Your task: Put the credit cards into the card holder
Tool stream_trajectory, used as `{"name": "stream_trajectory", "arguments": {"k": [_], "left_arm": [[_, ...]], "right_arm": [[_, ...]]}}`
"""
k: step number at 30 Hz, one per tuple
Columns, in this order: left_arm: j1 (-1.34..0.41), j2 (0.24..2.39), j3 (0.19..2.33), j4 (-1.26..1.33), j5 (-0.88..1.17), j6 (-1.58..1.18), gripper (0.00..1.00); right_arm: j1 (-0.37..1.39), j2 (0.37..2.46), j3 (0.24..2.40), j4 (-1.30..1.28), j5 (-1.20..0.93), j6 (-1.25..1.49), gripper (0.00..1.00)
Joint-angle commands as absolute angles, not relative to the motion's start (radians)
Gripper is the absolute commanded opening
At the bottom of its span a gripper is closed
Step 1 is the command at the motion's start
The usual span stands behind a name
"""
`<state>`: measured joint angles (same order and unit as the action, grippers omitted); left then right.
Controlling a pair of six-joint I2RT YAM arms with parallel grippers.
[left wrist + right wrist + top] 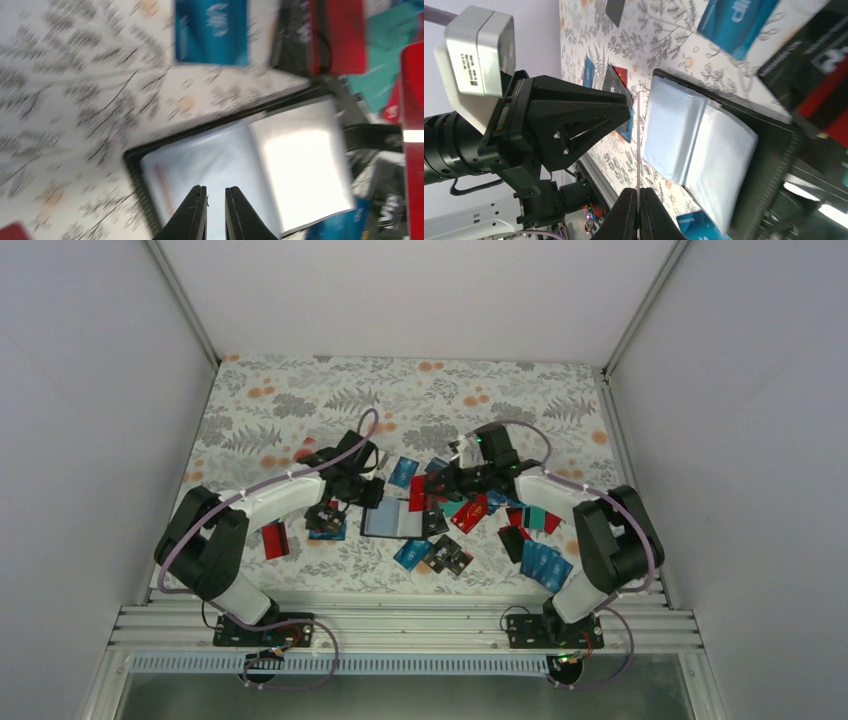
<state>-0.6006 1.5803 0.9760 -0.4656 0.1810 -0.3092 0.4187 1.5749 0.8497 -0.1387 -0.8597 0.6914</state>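
The card holder (392,520) lies open mid-table, clear sleeves up inside a black border (131,156). My left gripper (216,189) hovers over its left sleeve, jaws almost together with nothing between them; it shows in the top view (375,492). My right gripper (638,190) is shut on a thin card (638,145) seen edge-on, its free end over the holder's (769,150) right sleeve and close to the left gripper's fingers (624,100). From above this card looks red (418,493). More credit cards lie around: blue (210,32), red (337,35), a blue pile (545,565).
A red card (275,540) lies apart on the left beside the left arm. Black and blue cards (440,555) crowd the holder's near right corner. Grey walls close in both sides, and an aluminium rail (400,625) runs along the near edge.
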Motion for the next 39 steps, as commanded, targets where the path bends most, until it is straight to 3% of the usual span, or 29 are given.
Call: {"name": "stream_trajectory", "arguments": {"k": [1,20,39], "left_arm": [[-0.555,1.539,0.904,-0.497,0.121,-0.356,0.1],[-0.508,1.602,0.785,-0.398,0.187,-0.388,0.05],[-0.509,1.66,0.776,-0.367,0.235,-0.38,0.02]], "right_arm": [[0.504,1.681,0.915,-0.087,-0.851,0.745,0.04],[0.589,1.846,0.908,-0.069,-0.755,0.799,0.04],[0.596,1.884,0.905,0.037,-0.814,0.803,0.04]]}}
